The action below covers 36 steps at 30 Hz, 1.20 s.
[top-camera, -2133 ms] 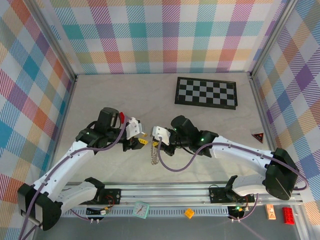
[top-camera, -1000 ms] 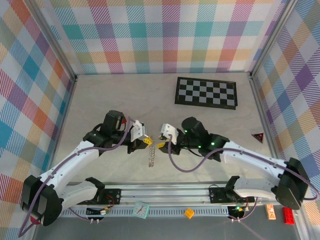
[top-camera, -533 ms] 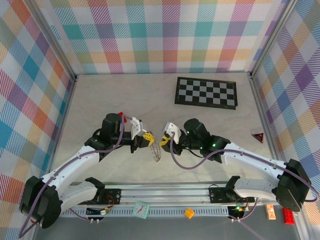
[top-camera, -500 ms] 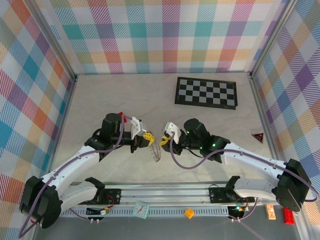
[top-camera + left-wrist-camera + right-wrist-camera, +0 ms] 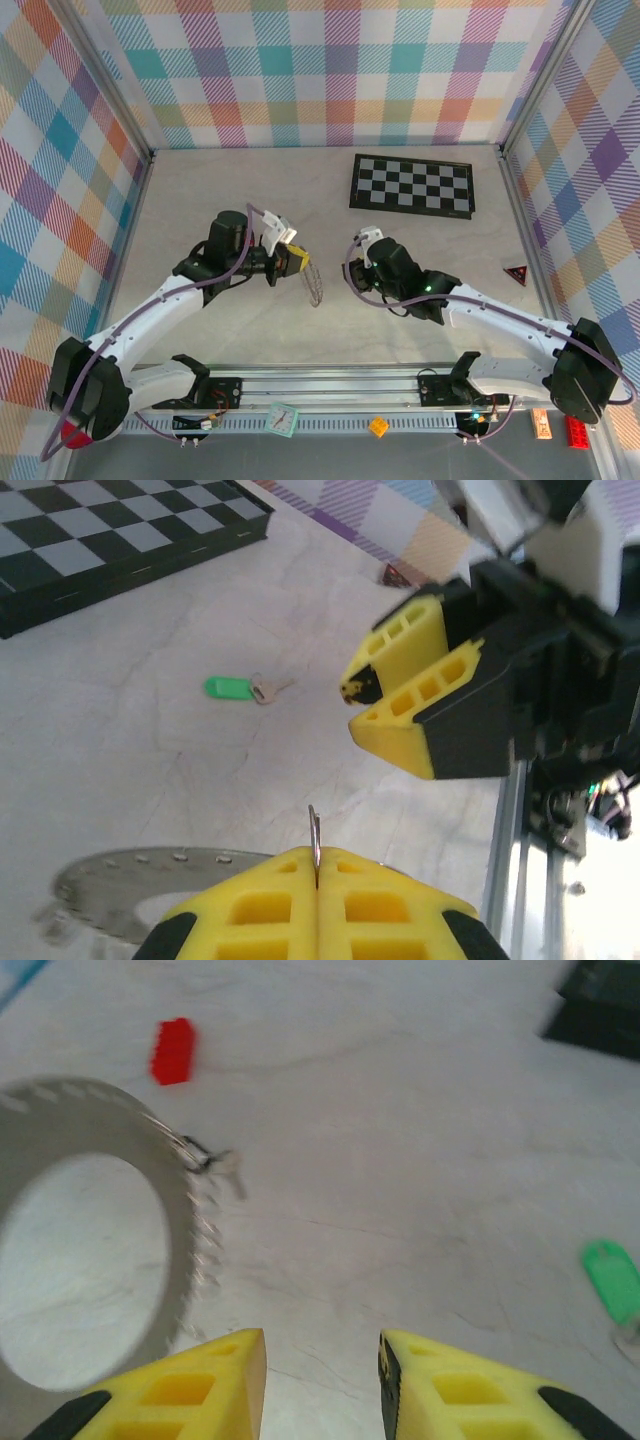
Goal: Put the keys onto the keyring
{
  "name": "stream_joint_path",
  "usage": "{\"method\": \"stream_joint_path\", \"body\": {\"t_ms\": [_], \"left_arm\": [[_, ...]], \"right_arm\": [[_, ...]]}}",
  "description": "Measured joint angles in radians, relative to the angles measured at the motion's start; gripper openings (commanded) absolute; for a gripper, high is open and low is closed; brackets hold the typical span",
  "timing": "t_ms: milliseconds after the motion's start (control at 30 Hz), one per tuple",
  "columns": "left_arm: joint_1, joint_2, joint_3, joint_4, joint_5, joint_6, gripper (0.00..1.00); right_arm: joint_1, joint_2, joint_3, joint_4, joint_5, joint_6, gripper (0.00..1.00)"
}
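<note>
The left gripper is clenched on the thin rim of the keyring. The keyring hangs upright, its long axis dropping toward the table and its flat face turned to the right gripper, which is released and empty. The green key lies flat on the table, well apart, its blade on the right gripper's side. A blurred dark speck at the rim may be the black key. Risks: the floppy keyring could sway or slip from so thin a pinch, and the tiny key could skid when grasped.

The right pincer has backed away from the keyring, widening the gap.
</note>
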Motion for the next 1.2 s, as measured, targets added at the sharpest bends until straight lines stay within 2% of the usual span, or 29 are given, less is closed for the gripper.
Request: {"method": "stream_joint_path", "body": {"t_ms": [133, 267, 367, 567, 733, 967, 1200], "left_arm": [[0.000, -0.002, -0.009, 0.019, -0.002, -0.075, 0.00], [0.000, -0.053, -0.080, 0.085, 0.019, -0.058, 0.00], [0.000, -0.110, -0.137, 0.138, 0.037, 0.008, 0.00], [0.000, -0.135, -0.146, 0.147, 0.076, 0.167, 0.00], [0.000, -0.135, -0.164, 0.223, 0.125, 0.211, 0.00], [-0.008, -0.117, -0.229, 0.397, 0.191, 0.179, 0.00], [-0.062, -0.062, -0.301, 0.538, 0.239, 0.159, 0.00]], "right_arm": [[-0.005, 0.014, 0.000, -0.026, 0.013, 0.074, 0.40], [-0.005, 0.015, 0.001, -0.014, -0.034, 0.019, 0.41], [-0.005, 0.015, 0.022, -0.007, -0.123, -0.113, 0.43], [-0.005, 0.006, 0.127, -0.059, -0.375, -0.527, 0.39], [-0.022, -0.016, 0.169, -0.114, -0.512, -0.703, 0.34], [-0.028, -0.033, 0.145, -0.069, -0.579, -0.748, 0.32], [-0.039, -0.083, 0.054, 0.010, -0.599, -0.747, 0.37]]}}
